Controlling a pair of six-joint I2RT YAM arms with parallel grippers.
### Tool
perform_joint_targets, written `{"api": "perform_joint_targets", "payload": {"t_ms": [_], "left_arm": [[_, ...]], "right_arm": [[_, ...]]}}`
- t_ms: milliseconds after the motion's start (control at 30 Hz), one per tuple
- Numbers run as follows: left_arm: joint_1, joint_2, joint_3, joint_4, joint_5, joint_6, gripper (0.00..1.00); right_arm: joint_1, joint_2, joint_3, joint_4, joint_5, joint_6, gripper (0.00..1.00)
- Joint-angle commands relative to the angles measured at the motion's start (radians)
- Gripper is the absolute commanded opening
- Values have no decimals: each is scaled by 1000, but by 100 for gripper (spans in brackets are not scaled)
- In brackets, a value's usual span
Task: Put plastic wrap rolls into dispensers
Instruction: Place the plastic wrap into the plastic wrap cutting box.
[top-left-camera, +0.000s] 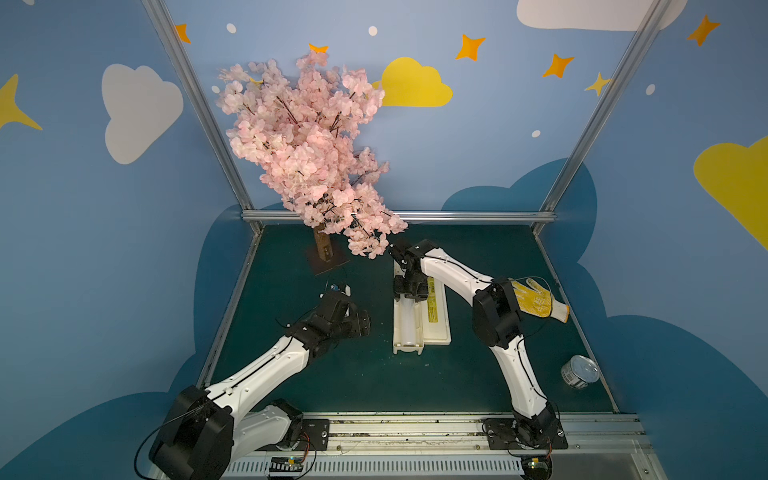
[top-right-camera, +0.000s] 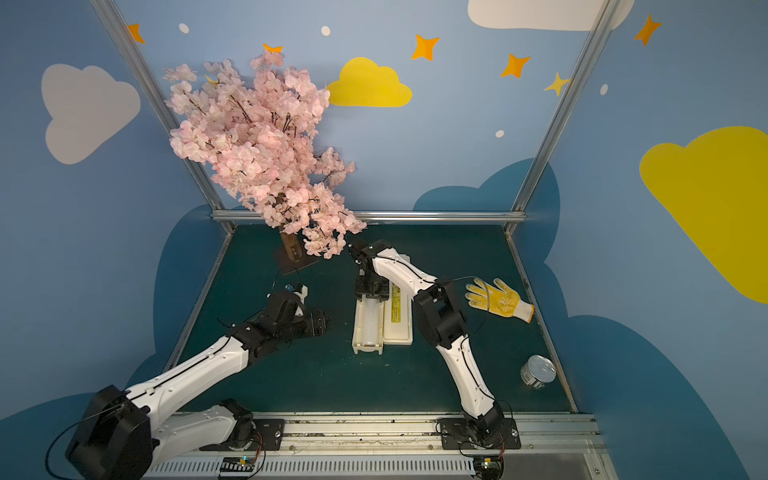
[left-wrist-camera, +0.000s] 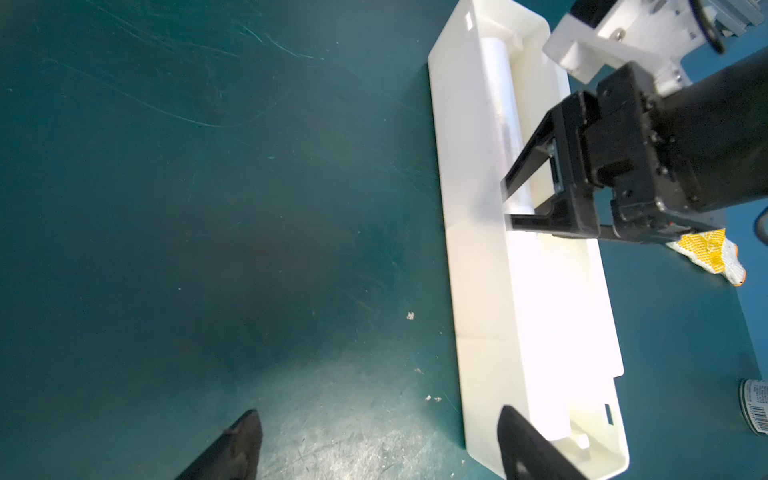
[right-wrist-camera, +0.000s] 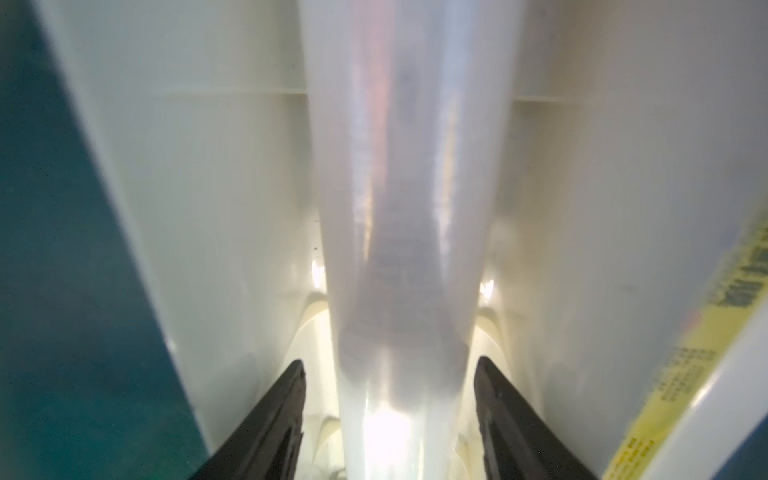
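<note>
grey-white glossy roll in cream dispenser, right gripper apart around it, left gripper apart

Pink blossom tree at back; yellow glove flat on green mat; tin can nearer.

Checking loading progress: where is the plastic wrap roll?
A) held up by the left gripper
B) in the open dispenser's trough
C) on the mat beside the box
B: the plastic wrap roll lies in the trough of the open dispenser, with the right gripper open astride it.
</note>
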Motion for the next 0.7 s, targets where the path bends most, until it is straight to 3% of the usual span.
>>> {"api": "perform_joint_targets", "payload": {"t_ms": [0,333,667], "left_arm": [[4,7,-8,17,23,4,88],[4,14,3,22,36,6,88],[5,52,26,34,66,3,88]], "right_arm": [[8,-61,10,-16,29,-19,81],[9,-148,40,-66,69,-64,86],[-35,-233,-28,-74,95,-115,87]]}}
